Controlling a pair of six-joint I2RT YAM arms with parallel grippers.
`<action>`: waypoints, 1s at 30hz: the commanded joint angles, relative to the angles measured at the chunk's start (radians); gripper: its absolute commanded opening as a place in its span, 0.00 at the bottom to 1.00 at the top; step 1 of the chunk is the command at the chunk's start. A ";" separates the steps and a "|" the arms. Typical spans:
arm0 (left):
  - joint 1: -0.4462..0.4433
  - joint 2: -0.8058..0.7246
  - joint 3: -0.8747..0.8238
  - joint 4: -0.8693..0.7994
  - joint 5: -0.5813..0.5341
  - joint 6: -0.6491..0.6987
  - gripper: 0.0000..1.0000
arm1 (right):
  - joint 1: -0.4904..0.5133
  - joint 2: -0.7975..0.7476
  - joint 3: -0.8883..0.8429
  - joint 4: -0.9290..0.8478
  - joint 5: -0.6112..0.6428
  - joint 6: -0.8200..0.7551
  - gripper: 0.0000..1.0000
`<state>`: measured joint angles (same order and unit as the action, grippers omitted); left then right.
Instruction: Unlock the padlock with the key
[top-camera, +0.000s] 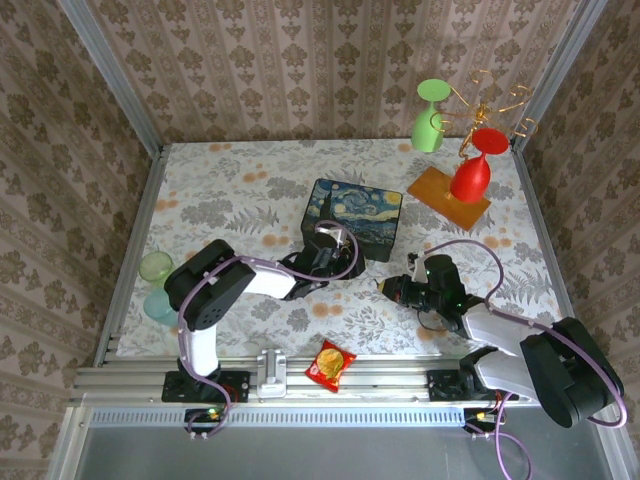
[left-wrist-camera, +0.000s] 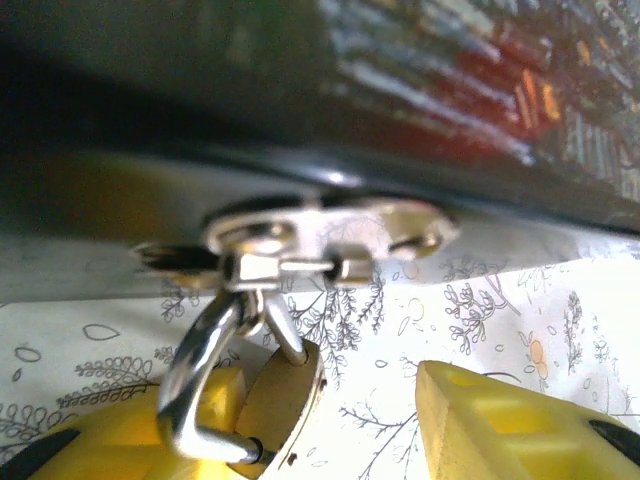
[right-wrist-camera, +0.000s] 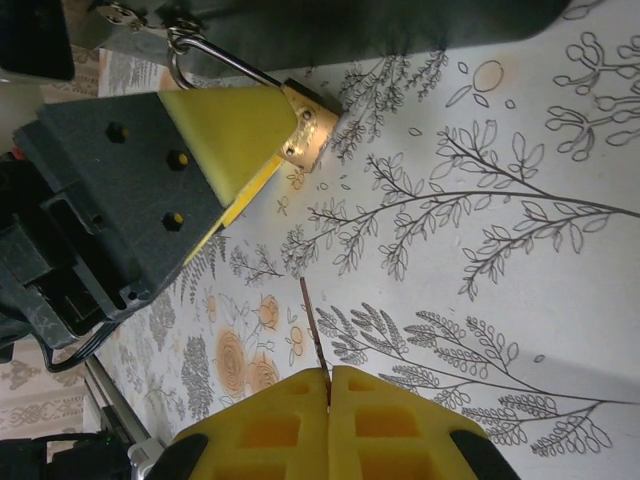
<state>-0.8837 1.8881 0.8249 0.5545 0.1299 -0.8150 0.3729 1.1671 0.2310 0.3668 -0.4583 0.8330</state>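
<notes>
The padlock (left-wrist-camera: 272, 398) has a brass body and a silver shackle (left-wrist-camera: 195, 370) hooked through the metal hasp (left-wrist-camera: 300, 250) on the painted box (top-camera: 355, 215). My left gripper (left-wrist-camera: 345, 400) is open around it. The brass body leans on one yellow finger (left-wrist-camera: 110, 440), and the other finger (left-wrist-camera: 520, 420) stands clear to the right. In the right wrist view the padlock (right-wrist-camera: 305, 132) shows beside that left finger (right-wrist-camera: 235, 130). My right gripper (right-wrist-camera: 329, 375) is shut on the key (right-wrist-camera: 312, 320). Its thin dark blade points toward the padlock from a short distance. From above, the right gripper (top-camera: 385, 287) faces the left gripper (top-camera: 325, 262).
A red glass (top-camera: 472, 172) and a green glass (top-camera: 430, 115) hang on a wire rack with a wooden base (top-camera: 440, 195) at the back right. Green cups (top-camera: 157, 270) stand at the left edge. A snack packet (top-camera: 330, 362) lies on the front rail.
</notes>
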 joint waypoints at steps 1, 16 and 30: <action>-0.016 0.039 0.015 -0.110 -0.063 0.012 0.48 | -0.004 -0.008 0.013 -0.047 0.021 -0.026 0.00; -0.036 0.064 0.025 -0.106 -0.079 0.006 0.23 | 0.003 0.065 0.012 0.024 0.023 0.005 0.00; 0.026 -0.038 -0.091 0.116 0.088 -0.140 0.10 | -0.005 0.305 0.029 0.339 -0.130 0.132 0.00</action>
<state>-0.8734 1.8713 0.7605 0.6292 0.1577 -0.8726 0.3744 1.4269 0.2352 0.6029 -0.5308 0.9264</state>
